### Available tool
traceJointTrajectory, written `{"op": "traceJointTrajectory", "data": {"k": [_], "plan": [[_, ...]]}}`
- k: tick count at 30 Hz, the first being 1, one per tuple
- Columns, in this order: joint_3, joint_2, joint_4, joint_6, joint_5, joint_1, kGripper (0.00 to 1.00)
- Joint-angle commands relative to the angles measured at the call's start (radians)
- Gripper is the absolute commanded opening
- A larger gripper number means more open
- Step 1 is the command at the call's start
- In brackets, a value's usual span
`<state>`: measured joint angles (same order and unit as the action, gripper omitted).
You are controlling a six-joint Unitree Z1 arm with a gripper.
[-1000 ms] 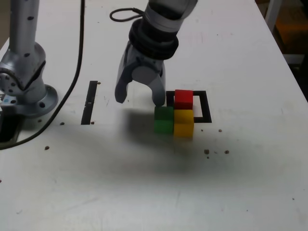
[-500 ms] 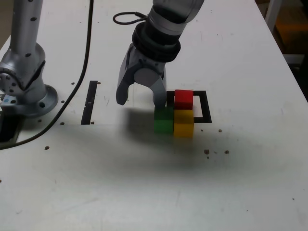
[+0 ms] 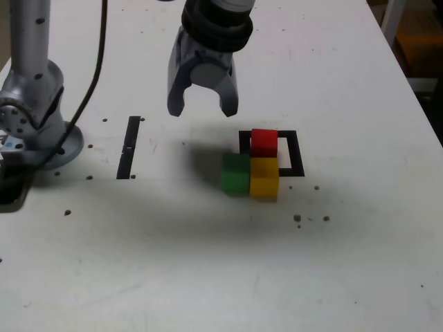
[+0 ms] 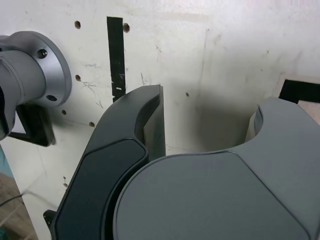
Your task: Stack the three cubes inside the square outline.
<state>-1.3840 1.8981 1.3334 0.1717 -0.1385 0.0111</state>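
Observation:
Three cubes sit close together on the white table. The red cube (image 3: 264,142) lies at the left side of the square outline (image 3: 297,153). In front of it, the yellow cube (image 3: 264,178) covers the outline's near edge. Touching the yellow cube's left side, the green cube (image 3: 235,173) is outside the outline. None is stacked on another. My gripper (image 3: 203,111) hangs above the table, behind and to the exterior view's left of the cubes, open with nothing between its fingers. The wrist view shows the gripper (image 4: 207,115) over bare table and one corner of the outline (image 4: 299,90).
A straight black tape strip (image 3: 129,146) lies to the exterior view's left of the cubes, also in the wrist view (image 4: 115,50). The arm's grey base (image 3: 34,124) stands at the far left with a black cable. Dark specks dot the table. The table's edge runs down the right.
The gripper has lifted away from the green cube and moved back and up, staying open. The cubes have not moved.

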Motion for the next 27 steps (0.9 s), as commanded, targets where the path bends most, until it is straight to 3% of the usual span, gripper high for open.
{"op": "traceJointTrajectory", "data": {"k": [1,27], "plan": [[0.004,0.013,-0.002,-0.006,-0.004,0.002,0.69],[0.052,0.095,-0.069,-0.064,-0.142,-0.031,0.69]]}}
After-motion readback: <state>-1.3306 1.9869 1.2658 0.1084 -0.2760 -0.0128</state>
